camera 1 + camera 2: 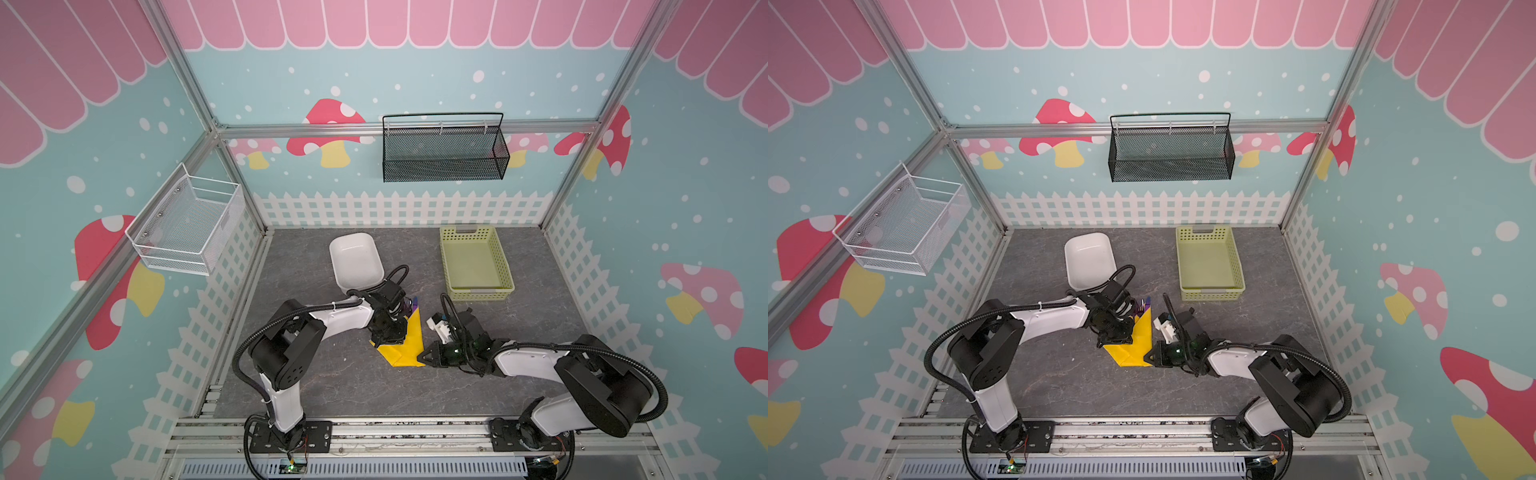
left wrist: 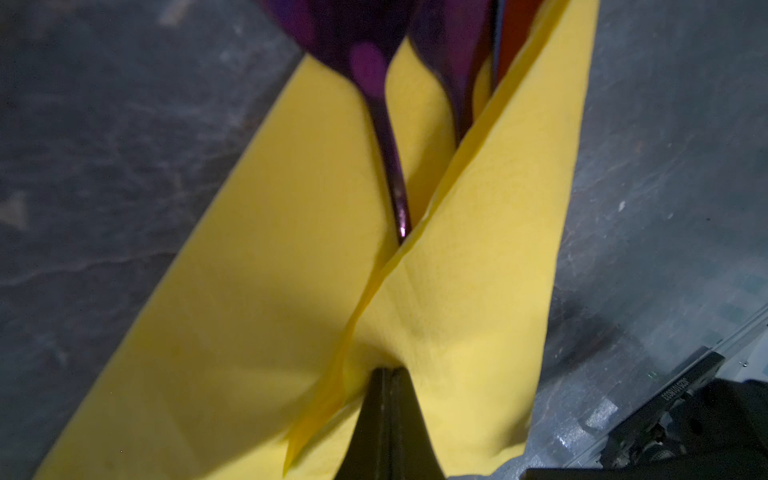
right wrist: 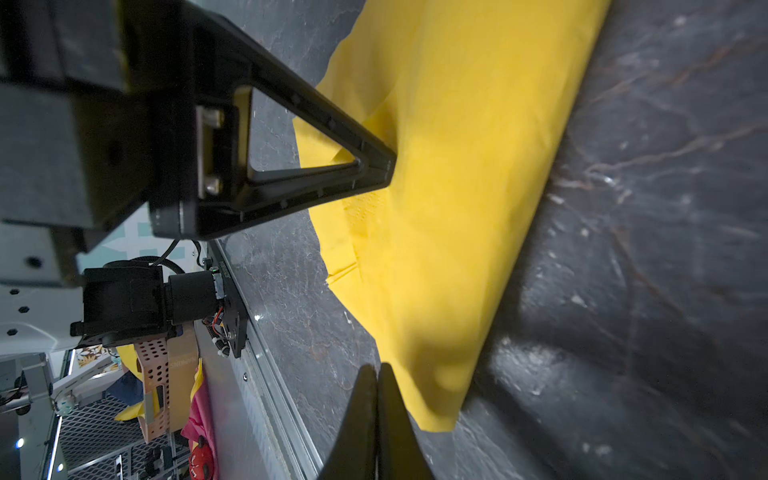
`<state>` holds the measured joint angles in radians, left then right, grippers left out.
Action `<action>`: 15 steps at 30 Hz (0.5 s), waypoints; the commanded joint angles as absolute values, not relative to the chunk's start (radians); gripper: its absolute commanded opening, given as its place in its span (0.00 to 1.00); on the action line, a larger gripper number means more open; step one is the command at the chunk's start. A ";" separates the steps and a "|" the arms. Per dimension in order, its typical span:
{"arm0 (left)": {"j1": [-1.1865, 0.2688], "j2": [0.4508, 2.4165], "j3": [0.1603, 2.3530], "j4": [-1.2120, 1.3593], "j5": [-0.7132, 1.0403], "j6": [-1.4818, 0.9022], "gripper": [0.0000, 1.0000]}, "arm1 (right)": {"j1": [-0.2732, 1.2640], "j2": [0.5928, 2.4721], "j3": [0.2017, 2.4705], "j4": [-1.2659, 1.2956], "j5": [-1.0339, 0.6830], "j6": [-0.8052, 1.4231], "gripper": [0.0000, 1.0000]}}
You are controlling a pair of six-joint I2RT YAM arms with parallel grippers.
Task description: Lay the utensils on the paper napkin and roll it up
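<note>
Paper napkin point(image 2: 478, 270), yellow, folded over the utensils point(image 2: 374, 83). The left wrist view shows purple handles entering the fold ahead of the left gripper point(image 2: 388, 370), jaws closed, tips pressing the paper. Right gripper point(image 3: 378, 368), jaws closed, touches the napkin's edge; label point(image 2: 675, 392) unreadable; green basket point(image 1: 473, 266) and white bowl point(image 1: 355, 262) stand beyond both grippers.

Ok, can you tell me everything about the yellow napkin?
The paper napkin is thin, bright yellow paper lying on the grey table, half wrapped: one side is folded over the purple utensils, whose ends poke out at the far end. The shut left gripper meets its fold, and the shut right gripper sits at its near corner.
</note>
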<state>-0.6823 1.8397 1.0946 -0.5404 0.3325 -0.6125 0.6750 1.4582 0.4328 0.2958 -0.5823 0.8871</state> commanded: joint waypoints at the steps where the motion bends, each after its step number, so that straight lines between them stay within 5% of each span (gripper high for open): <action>1: -0.683 1.861 1.059 -0.558 0.287 -0.594 0.00 | 0.673 1.480 0.409 0.275 -0.565 0.886 0.06; 15: -0.688 1.773 1.112 -0.562 0.318 -0.620 0.00 | 0.670 1.534 0.429 0.202 -0.533 0.857 0.05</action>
